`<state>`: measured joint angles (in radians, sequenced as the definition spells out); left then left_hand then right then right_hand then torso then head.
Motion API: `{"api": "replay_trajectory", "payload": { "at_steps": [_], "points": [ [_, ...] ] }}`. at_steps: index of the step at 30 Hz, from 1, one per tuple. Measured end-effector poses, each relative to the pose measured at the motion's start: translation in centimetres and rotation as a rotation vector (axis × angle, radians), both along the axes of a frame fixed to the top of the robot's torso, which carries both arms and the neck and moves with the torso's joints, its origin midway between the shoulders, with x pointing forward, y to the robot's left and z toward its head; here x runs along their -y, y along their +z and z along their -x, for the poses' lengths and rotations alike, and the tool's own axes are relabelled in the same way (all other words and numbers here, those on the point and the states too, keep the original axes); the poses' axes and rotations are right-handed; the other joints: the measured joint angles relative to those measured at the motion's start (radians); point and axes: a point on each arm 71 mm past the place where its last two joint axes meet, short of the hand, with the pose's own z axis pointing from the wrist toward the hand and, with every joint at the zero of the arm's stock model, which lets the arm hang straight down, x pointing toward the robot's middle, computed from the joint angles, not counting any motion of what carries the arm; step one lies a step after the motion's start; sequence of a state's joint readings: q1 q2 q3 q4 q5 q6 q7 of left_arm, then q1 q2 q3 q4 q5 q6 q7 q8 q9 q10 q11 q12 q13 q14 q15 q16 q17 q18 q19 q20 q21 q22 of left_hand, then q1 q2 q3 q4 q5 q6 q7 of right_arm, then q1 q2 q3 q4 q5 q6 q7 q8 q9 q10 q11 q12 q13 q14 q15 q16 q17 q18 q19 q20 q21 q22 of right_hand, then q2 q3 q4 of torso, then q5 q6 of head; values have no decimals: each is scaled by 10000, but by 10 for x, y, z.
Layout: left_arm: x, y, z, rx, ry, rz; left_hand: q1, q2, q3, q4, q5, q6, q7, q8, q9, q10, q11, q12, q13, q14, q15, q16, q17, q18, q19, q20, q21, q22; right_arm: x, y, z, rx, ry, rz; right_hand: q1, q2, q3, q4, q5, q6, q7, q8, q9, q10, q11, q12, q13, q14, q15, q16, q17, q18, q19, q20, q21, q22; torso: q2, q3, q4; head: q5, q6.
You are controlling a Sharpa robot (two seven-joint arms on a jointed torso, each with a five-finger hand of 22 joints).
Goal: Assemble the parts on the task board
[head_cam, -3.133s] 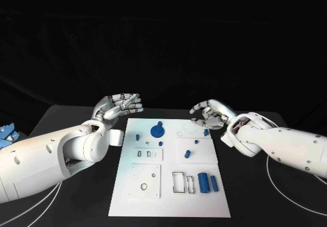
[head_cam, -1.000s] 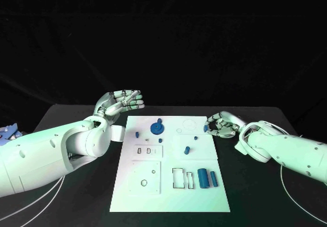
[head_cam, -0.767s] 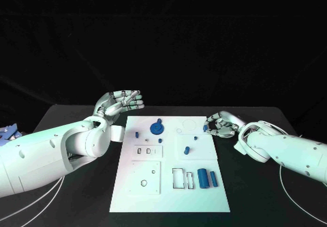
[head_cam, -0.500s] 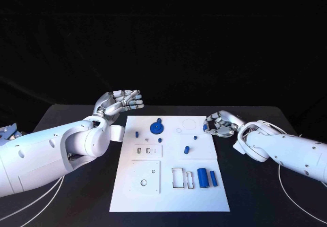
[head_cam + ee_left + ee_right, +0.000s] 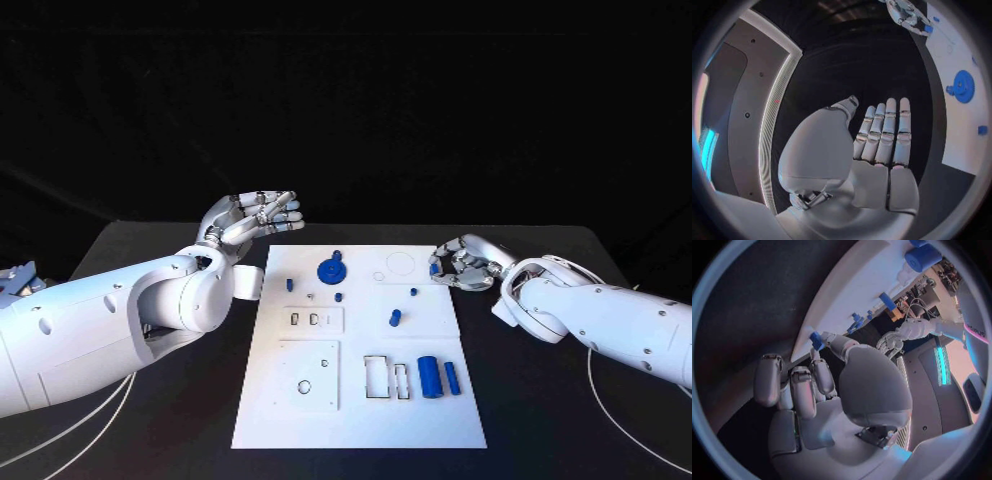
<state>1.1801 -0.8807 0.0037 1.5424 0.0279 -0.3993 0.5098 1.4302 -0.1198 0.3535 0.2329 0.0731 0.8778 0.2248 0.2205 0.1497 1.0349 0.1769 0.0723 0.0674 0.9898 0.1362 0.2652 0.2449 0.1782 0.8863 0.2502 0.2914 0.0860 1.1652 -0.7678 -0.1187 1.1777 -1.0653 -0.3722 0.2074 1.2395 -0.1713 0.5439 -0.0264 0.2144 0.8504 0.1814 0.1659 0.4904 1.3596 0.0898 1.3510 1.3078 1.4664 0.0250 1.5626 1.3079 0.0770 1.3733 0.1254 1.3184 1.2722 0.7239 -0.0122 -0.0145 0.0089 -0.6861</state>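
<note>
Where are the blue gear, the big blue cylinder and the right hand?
Blue gear [image 5: 332, 270], head view, on its round face.
Big blue cylinder [image 5: 428, 375], head view, mid-body.
Right hand [image 5: 464, 263], head view, middle of the hand.

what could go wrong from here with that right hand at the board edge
The right hand pinches a small blue part right at the task board's far right edge; with so slight a grip it could slip and roll onto the black table. The curled fingers may also nudge the board itself. The left hand hovers open off the board's left side, so it isn't steadying anything.
</note>
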Motion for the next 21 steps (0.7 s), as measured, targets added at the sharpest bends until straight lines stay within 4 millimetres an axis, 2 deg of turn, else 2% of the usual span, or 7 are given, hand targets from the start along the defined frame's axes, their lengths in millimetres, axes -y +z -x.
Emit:
{"api": "replay_trajectory", "payload": {
  "at_steps": [7, 12, 17, 21],
  "points": [
    [0, 0, 0, -11, 4, -5, 0, 0, 0, 0, 0, 0, 0, 0, 0, 0, 0, 0, 0, 0, 0, 0, -1, 0, 0, 0, 0, 1, -1, 0, 0, 4, 5, -2, 0, 4, 0, 0, -43, 253, -85, 89, 99, 77, -7, 87, -1, 0, 0, 0, -1, 0, 22, -22, 0, 81, 0, 6, -2, 5, -6],
    [0, 0, 0, -18, 6, -8, 0, 0, 0, 0, 0, 0, 0, 0, 0, 0, 0, 0, 0, 0, 0, 0, -1, 0, 0, 0, 0, -8, -1, 0, -1, 7, 6, -2, 15, 256, 42, 43, -93, 624, -222, 318, 217, 219, -146, 203, -2, -12, -132, 0, -1, -1, 92, -92, 0, 156, 0, 6, -8, 8, -11],
    [-1, 0, 0, -24, 10, -11, 0, 0, 0, 0, 0, 0, 0, 0, 0, 0, 0, 0, -1, 0, 0, 0, -2, 0, 0, 0, 0, -8, -1, 0, -1, 44, -32, 1, 18, 387, 82, 86, -113, 876, -368, 507, 313, 325, -251, 253, -2, 3, -219, 0, -2, 0, 162, -162, 40, 214, 0, 12, -7, 8, -23],
    [-1, 0, 0, -28, 13, -14, 0, 0, 0, 0, 0, 0, 0, 0, 0, 0, 0, 0, -1, 0, 0, 0, -2, 0, 0, 0, 0, -8, 1, 0, -2, 106, -106, 2, 54, 479, 101, 66, -179, 928, -423, 586, 384, 325, -252, 253, -2, 2, -290, 0, -2, -1, 197, -197, 40, 245, 0, 11, -6, 2, -27]
  ]
}}
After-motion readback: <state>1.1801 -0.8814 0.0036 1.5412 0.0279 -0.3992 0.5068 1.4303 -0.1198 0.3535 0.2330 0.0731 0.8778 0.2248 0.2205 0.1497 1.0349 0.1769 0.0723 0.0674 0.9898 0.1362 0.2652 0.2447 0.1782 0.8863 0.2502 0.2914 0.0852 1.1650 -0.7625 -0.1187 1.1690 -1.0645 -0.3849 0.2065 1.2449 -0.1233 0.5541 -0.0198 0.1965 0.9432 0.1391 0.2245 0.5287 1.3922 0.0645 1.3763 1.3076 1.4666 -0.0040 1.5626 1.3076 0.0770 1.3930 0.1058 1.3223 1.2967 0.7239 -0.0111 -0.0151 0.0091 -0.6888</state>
